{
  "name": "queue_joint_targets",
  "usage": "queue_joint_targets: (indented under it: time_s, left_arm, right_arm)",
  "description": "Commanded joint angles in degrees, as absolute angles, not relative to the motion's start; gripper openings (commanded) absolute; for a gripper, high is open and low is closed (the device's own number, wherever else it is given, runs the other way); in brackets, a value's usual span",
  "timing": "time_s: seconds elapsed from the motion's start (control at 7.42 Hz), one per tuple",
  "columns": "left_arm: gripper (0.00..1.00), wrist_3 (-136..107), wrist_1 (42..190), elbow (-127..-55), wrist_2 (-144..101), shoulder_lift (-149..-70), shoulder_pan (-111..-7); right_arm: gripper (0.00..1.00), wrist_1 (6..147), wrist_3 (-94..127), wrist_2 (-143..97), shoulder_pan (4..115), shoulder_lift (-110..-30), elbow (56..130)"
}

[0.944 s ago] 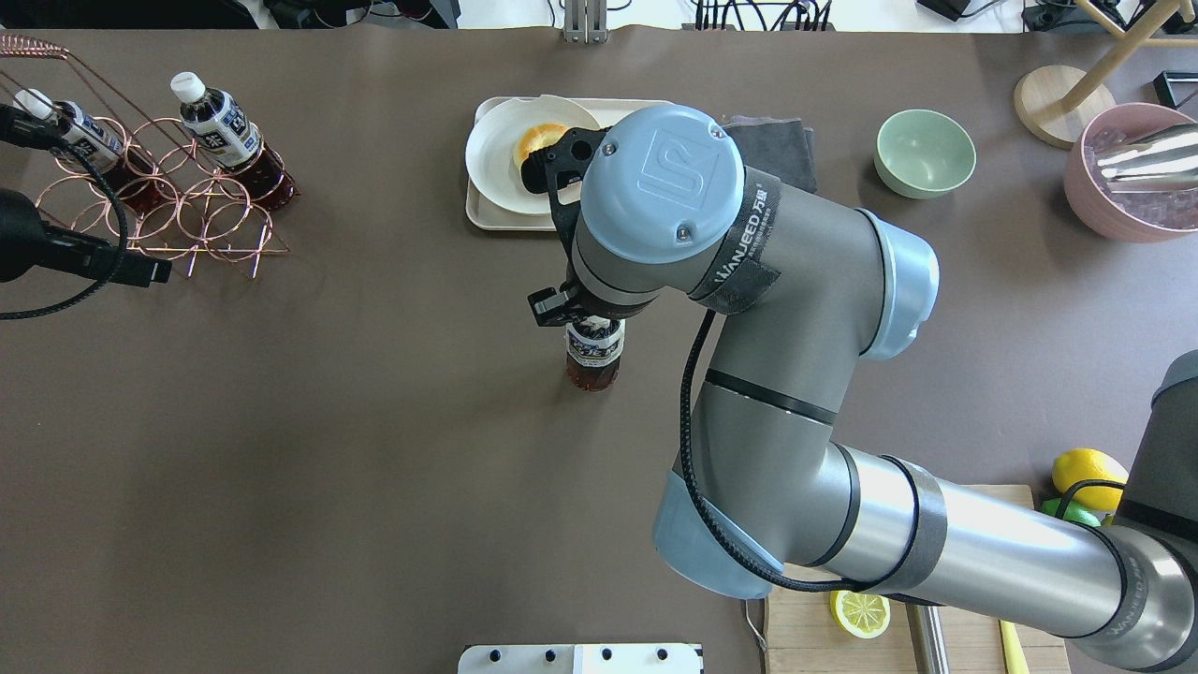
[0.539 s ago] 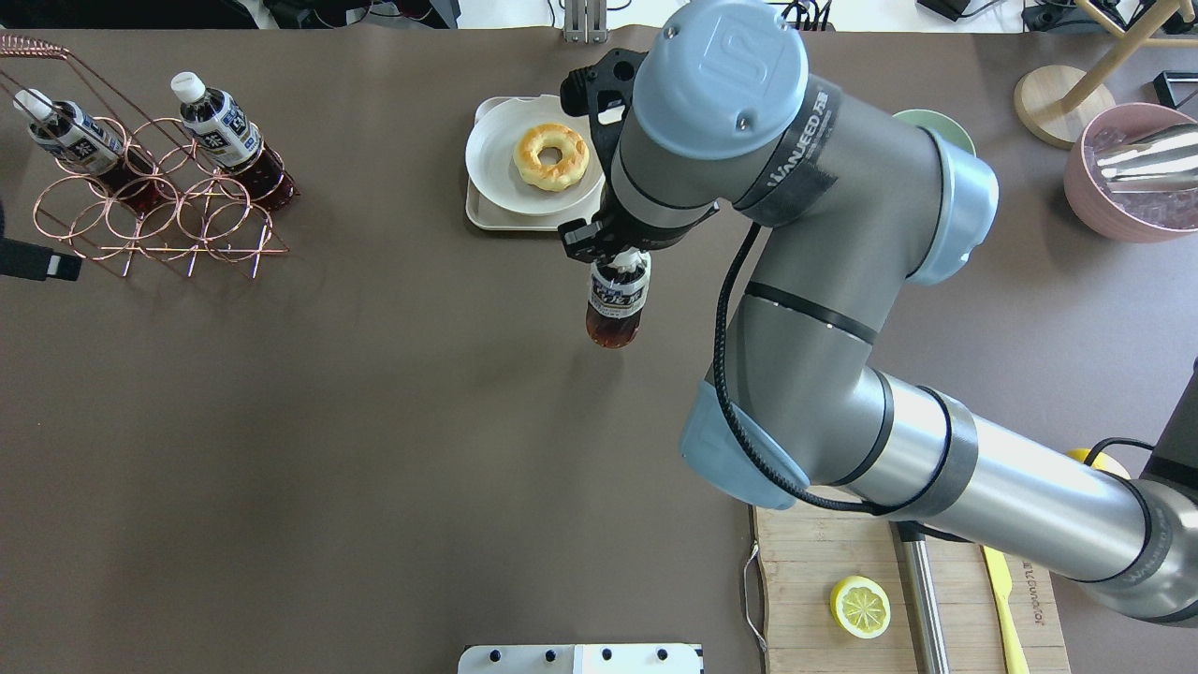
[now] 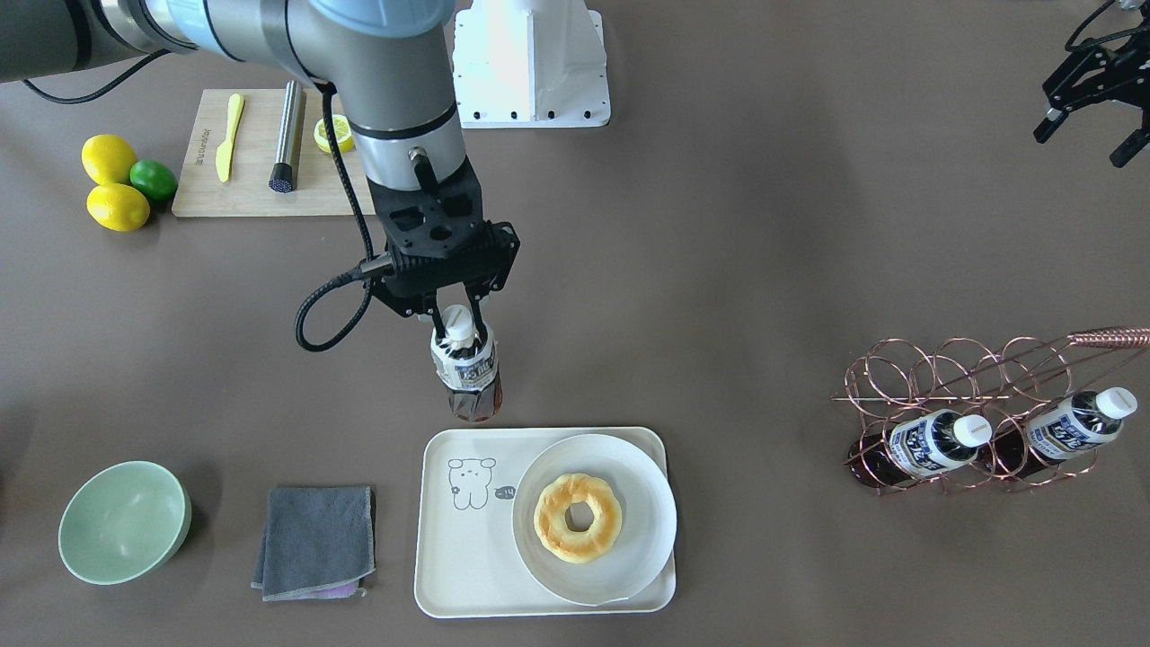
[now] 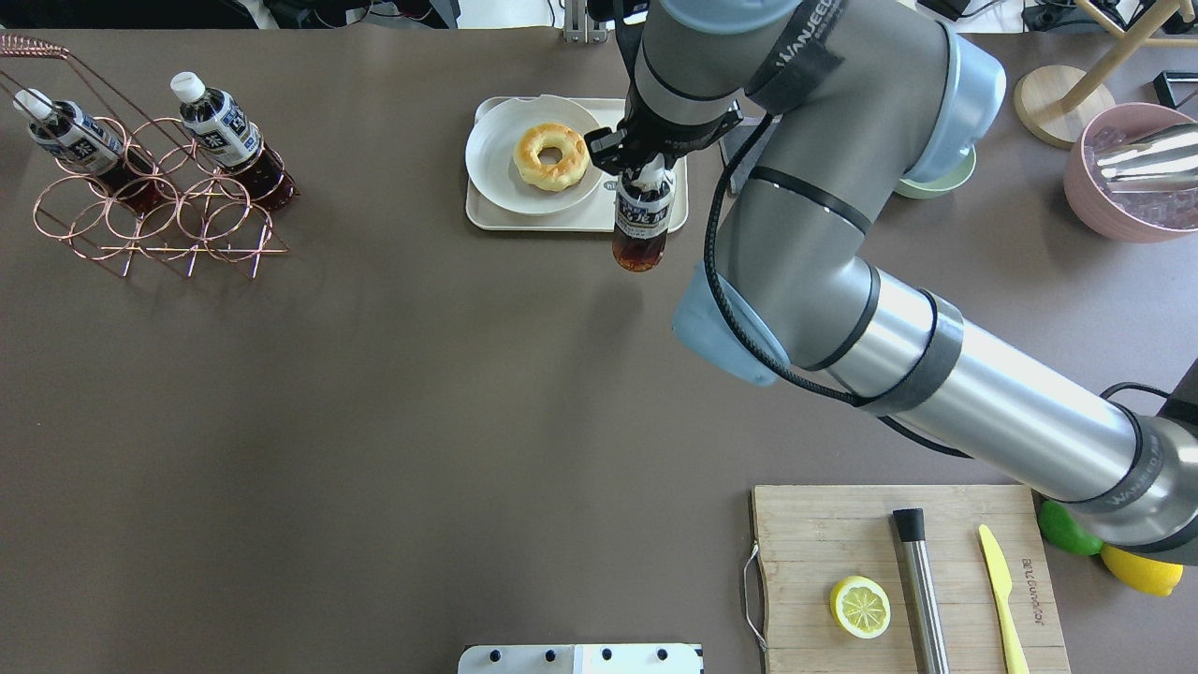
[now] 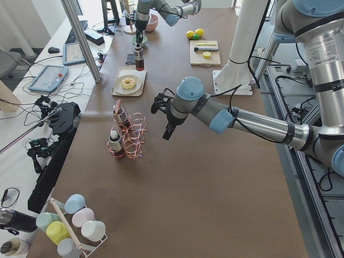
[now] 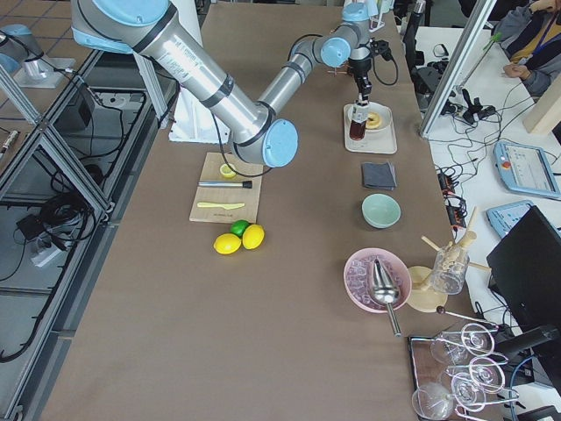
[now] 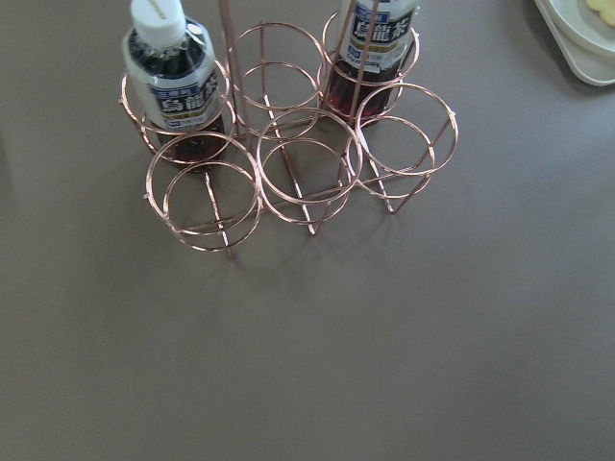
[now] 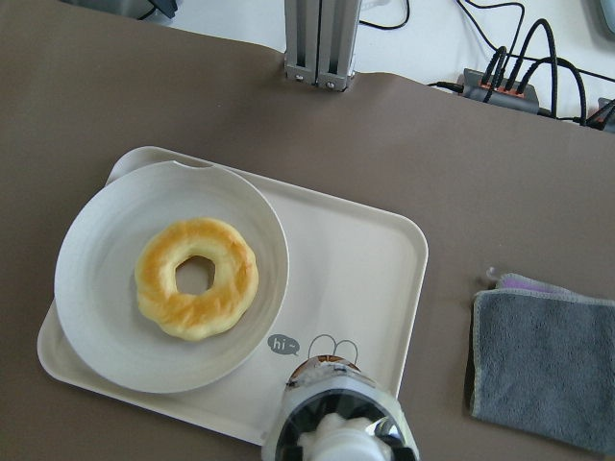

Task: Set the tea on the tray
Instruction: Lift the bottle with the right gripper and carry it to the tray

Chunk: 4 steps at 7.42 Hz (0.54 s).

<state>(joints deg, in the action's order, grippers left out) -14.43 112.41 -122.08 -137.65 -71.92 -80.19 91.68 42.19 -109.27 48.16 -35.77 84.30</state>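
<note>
My right gripper (image 3: 458, 316) is shut on the neck of a tea bottle (image 3: 467, 368) and holds it upright above the table. It hangs at the cream tray's (image 3: 467, 548) edge nearest the robot, on the bear-drawing side. The overhead view shows the gripper (image 4: 646, 164), the bottle (image 4: 641, 220) and the tray (image 4: 524, 223). The right wrist view shows the bottle's cap (image 8: 336, 432) over the tray's (image 8: 365, 269) near rim. Two more tea bottles (image 4: 70, 136) (image 4: 220, 122) stand in a copper wire rack (image 4: 159, 220). My left gripper (image 3: 1083, 135) is open and empty, above bare table on the robot's side of the rack.
A round white plate (image 3: 647, 521) with a doughnut (image 3: 577, 517) fills the tray's other half. A grey cloth (image 3: 314, 539) and a green bowl (image 3: 121, 521) lie beside the tray. A wooden cutting board (image 4: 842, 534) holds a lemon half, a knife and a steel rod.
My right gripper has carried the tea bottle away from the robot, from mid-table up to the tray's near edge. The left gripper has left the overhead view.
</note>
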Motion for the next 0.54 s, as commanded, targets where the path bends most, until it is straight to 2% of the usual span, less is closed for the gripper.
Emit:
queue_joint_targets:
  time_s: [0.0, 0.4]
  left_arm:
    - [0.95, -13.8, 112.4, -122.4, -138.0, -71.5, -81.5]
    - [0.95, -13.8, 112.4, -122.3, -138.0, -71.5, -81.7]
  right_arm:
    - [0.0, 85.5, 42.0, -110.4, 50.0, -30.8, 71.7]
    - [0.0, 85.3, 41.2, -110.4, 50.3, -30.9, 70.7]
